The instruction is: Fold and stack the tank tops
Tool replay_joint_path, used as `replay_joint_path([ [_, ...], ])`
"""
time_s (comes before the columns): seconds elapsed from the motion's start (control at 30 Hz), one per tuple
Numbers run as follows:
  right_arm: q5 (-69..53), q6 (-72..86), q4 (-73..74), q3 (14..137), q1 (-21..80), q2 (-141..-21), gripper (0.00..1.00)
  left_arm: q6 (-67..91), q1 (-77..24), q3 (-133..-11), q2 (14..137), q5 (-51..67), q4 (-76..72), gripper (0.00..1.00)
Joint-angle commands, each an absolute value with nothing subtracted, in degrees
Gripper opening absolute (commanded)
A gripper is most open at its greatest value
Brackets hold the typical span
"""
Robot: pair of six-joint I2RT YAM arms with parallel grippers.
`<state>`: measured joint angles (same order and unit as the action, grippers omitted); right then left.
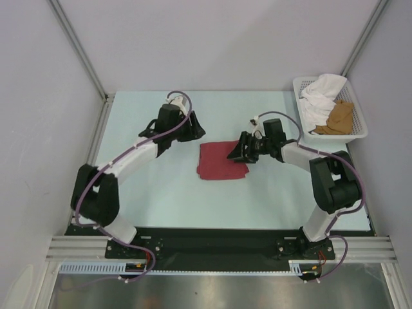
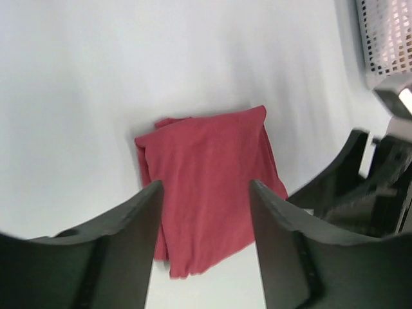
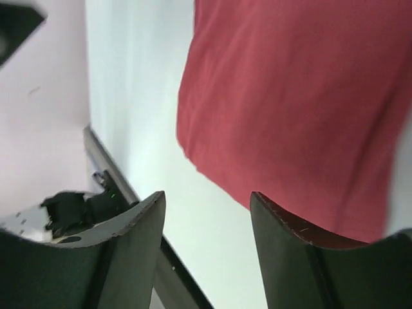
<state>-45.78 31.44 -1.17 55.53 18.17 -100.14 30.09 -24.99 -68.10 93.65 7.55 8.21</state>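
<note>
We log: dark red tank top (image 1: 219, 162) folded flat on table (image 1: 161, 193) | left gripper (image 2: 206, 190) fingers spread, holding nothing, near its far-left corner | right gripper (image 3: 207, 199) likewise spread, holding nothing, above its right edge | tan-brown tank top (image 1: 340, 117) in white mesh basket (image 1: 353, 136)

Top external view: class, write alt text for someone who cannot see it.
A dark red tank top lies folded on the table; the left gripper hangs open off its far-left corner, the right gripper open over its right edge. A white mesh basket at far right holds a tan top and white cloth.
</note>
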Motion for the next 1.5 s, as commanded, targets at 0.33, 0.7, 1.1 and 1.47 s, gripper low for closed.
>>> replay_joint_path([
  [0.33, -13.36, 20.04, 20.74, 66.53, 16.35, -100.80, 0.76, 27.42, -26.46, -49.05, 67.16, 4.12, 10.28, 0.83],
  [0.7, -17.31, 21.88, 18.47, 73.12, 20.55, -111.61, 0.71, 27.86, -26.90, -44.30, 51.16, 3.96, 16.95, 0.84],
  [1.1, -18.62, 37.69, 10.31, 91.71, 46.74, -126.63, 0.71, 28.92, -26.98, -43.94, 43.07, 1.58, 21.88, 0.83],
  [1.47, -20.04, 43.78, 4.33, 100.95, 52.65, -133.79, 0.76, 28.04, -26.89, -46.06, 36.57, -5.98, 29.88, 0.89],
])
